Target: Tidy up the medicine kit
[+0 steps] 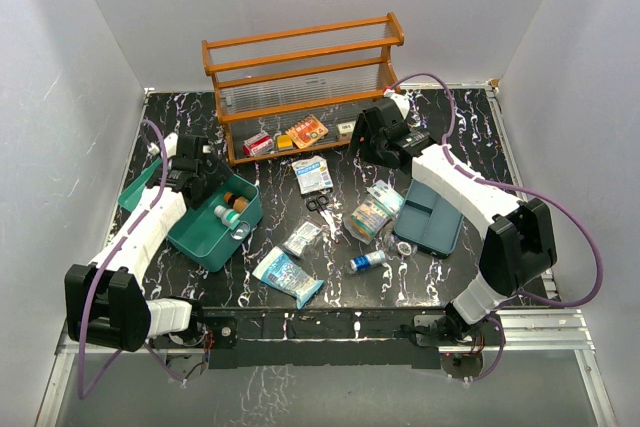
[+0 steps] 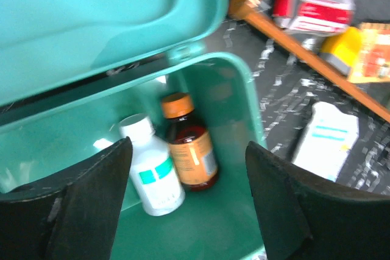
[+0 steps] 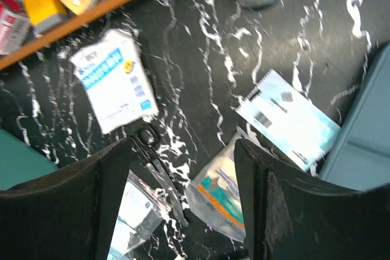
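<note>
The teal medicine kit (image 1: 205, 244) stands open at the left of the table, its lid (image 1: 133, 195) tipped back to the left. Inside it a white bottle (image 2: 152, 175) with a teal label and an amber bottle (image 2: 190, 150) with an orange cap lie side by side. My left gripper (image 2: 189, 205) hovers over the box (image 2: 234, 83), open, with nothing between its fingers. My right gripper (image 3: 183, 199) hangs open and empty above the middle of the table, over bare table near the black scissors (image 3: 155, 162). In the top view it is in front of the rack (image 1: 375, 137).
Loose on the black marbled table lie a white-blue packet (image 1: 313, 175), scissors (image 1: 318, 203), sachets (image 1: 372, 212), a clear pouch (image 1: 301, 239), a blue packet (image 1: 288, 276) and a small blue tube (image 1: 367, 261). A blue-grey tray (image 1: 430, 215) sits at the right. The wooden rack (image 1: 305, 77) stands at the back.
</note>
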Controlling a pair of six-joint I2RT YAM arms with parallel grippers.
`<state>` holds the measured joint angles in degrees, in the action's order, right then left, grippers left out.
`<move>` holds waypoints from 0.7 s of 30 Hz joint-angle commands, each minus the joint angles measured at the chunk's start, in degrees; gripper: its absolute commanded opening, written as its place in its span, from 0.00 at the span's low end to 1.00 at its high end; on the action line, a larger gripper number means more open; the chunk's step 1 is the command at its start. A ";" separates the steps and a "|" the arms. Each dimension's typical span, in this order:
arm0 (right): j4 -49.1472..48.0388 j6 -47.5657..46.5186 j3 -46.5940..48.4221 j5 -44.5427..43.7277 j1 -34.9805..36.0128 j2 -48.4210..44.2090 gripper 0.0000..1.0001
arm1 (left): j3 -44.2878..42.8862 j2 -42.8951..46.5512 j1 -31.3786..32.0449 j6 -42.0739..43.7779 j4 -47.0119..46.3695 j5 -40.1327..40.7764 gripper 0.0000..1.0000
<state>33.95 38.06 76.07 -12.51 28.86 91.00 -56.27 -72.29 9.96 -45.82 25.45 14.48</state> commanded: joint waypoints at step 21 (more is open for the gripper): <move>2.69 -5.91 -4.51 11.55 9.50 3.35 0.52 | -3.24 11.50 -0.92 15.08 -5.08 -19.47 0.97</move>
<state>40.80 41.80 66.70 -5.32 30.83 92.77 -57.34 -63.11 9.32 -32.47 19.68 0.16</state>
